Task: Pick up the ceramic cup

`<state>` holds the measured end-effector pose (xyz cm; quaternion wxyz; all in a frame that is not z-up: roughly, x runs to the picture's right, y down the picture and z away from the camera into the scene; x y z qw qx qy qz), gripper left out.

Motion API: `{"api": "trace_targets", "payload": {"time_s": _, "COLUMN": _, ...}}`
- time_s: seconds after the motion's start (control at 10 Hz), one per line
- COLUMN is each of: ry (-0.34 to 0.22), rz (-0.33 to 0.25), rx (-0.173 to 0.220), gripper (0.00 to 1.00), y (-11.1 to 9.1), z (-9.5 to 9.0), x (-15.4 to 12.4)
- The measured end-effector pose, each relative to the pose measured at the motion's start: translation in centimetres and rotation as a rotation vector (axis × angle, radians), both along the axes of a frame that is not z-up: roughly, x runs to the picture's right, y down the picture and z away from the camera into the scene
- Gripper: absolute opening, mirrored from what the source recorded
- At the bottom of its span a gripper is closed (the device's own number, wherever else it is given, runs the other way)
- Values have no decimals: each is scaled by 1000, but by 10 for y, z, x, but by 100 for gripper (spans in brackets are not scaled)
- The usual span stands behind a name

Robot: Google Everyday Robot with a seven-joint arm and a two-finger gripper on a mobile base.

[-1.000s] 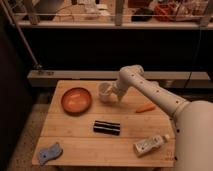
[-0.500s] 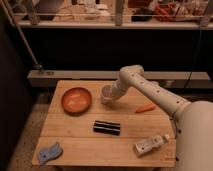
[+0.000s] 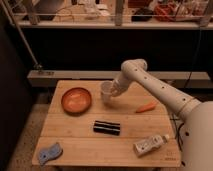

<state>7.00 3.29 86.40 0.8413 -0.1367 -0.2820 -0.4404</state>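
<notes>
The ceramic cup (image 3: 106, 92) is a small pale handleless cup near the back middle of the wooden table (image 3: 75, 145). It leans slightly and its base is a little off the table. My gripper (image 3: 114, 91) reaches down from the white arm and sits against the cup's right side, shut on it at the rim. The cup hides the fingertips.
An orange-brown bowl (image 3: 76, 99) stands just left of the cup. A small orange carrot-like piece (image 3: 146, 107) lies to the right. A black bar (image 3: 106, 127) lies mid-table, a pale bottle (image 3: 150, 144) at the front right, and a blue-grey sponge (image 3: 49, 152) at the front left.
The gripper has closed in on the cup's right side, and the cup now sits slightly higher and tilted. The other objects have not moved.
</notes>
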Motion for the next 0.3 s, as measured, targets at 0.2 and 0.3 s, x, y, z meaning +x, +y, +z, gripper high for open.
{"api": "trace_targets", "payload": {"time_s": 0.2, "ry": -7, "rz": -4, "rx": -3, "gripper": 7, "y": -7, "z": -11, "x": 1}}
{"api": "trace_targets", "payload": {"time_s": 0.3, "ry": -10, "rz": -5, "rx": -5, "gripper": 7, "y": -12, "z": -19, "x": 3}}
